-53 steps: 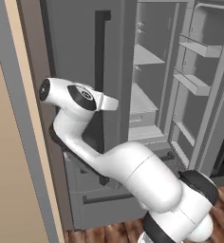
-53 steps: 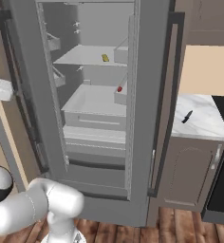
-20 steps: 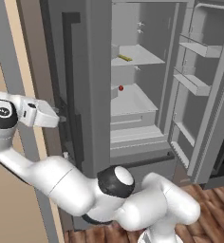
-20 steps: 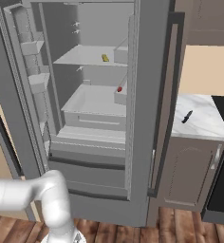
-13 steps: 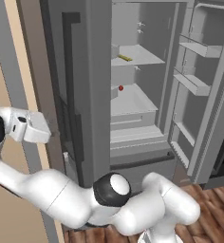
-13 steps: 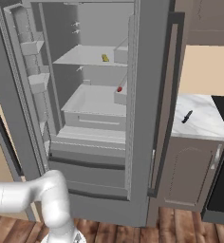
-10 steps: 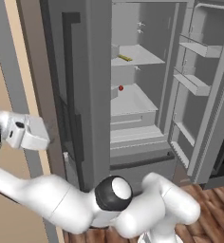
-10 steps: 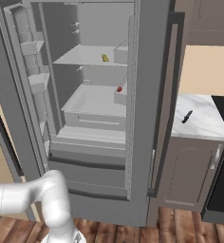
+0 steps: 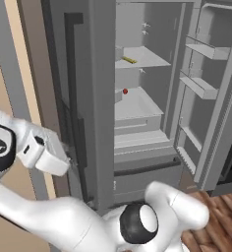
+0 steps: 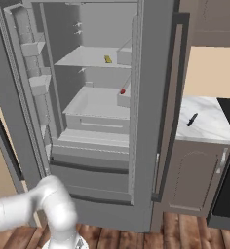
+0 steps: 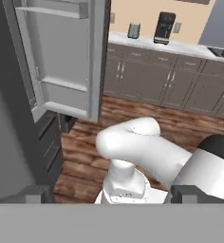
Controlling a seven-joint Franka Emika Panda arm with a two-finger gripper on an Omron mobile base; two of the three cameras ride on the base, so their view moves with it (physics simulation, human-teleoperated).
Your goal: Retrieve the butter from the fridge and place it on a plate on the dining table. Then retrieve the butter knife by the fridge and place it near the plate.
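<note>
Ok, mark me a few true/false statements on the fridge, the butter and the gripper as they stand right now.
1. The fridge has a door standing open. True.
2. The butter lies on the fridge's upper shelf. True.
3. The gripper is shut on the butter. False: it is open and empty, down by the fridge's dark handle, far from the shelf.
4. A small red item sits on the same shelf as the butter. False: it sits one level lower.
5. A dark knife lies on the marble counter beside the fridge. True.
</note>
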